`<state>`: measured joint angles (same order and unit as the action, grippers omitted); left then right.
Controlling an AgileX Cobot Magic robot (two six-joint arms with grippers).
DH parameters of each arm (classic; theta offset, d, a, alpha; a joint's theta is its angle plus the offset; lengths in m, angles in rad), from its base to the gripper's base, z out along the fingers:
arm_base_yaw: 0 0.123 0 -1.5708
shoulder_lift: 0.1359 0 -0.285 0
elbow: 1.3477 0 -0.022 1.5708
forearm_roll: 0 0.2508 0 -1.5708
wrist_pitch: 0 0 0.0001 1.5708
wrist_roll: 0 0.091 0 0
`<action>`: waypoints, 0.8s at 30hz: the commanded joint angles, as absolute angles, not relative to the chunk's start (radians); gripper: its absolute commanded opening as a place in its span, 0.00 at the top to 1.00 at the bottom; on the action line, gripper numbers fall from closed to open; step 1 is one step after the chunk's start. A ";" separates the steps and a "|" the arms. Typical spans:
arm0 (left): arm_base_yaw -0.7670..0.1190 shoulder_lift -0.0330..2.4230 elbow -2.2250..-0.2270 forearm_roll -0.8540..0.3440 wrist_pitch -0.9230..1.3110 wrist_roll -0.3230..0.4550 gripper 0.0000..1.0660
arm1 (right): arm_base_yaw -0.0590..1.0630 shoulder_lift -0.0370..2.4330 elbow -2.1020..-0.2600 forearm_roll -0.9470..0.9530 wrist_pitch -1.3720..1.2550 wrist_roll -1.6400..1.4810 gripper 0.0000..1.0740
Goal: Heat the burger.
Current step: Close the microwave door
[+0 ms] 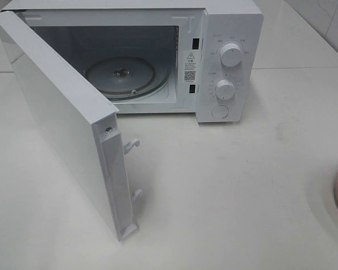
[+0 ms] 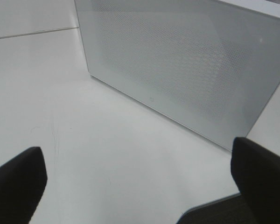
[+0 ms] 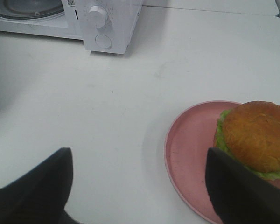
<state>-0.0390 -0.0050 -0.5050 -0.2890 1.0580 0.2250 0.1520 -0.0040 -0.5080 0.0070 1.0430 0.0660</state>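
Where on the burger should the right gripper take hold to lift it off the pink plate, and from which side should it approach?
Grip the burger across the bun's round sides, coming down from above. It sits upright on the pink plate, whose raised rim hinders a low sideways approach. The right gripper is open with nothing between its fingers, probably wide enough to straddle it.

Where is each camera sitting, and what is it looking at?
Exterior high: sits up above, looks down at the white box-shaped microwave with its door open; no robot parts show.
Left wrist: on the left arm, faces the door's mesh window; left tool open.
Right wrist: on the right arm, sees the golden-bun burger on the round pink plate; right tool open.
Shared: all see the microwave.
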 commanded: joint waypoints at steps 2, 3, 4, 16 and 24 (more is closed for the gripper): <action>-0.036 -0.024 -0.502 -0.292 1.046 0.219 0.04 | 0.146 -0.029 -0.507 0.011 1.038 0.063 0.30; -0.036 -0.024 -0.502 -0.294 1.046 0.219 0.04 | 0.146 -0.029 -0.507 0.011 1.038 0.063 0.30; -0.036 -0.024 -0.502 -0.294 1.046 0.219 0.04 | 0.146 -0.029 -0.507 0.011 1.038 0.063 0.30; -0.036 -0.023 -0.510 -0.289 1.032 0.211 0.04 | 0.146 -0.029 -0.507 0.011 1.038 0.063 0.30; -0.036 0.058 -0.531 -0.279 0.905 0.211 0.08 | 0.146 -0.029 -0.507 0.011 1.038 0.063 0.30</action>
<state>-0.0390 0.0540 -0.5250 -0.2840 0.9350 0.2170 0.1520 -0.0040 -0.5080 0.0070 1.0430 0.0660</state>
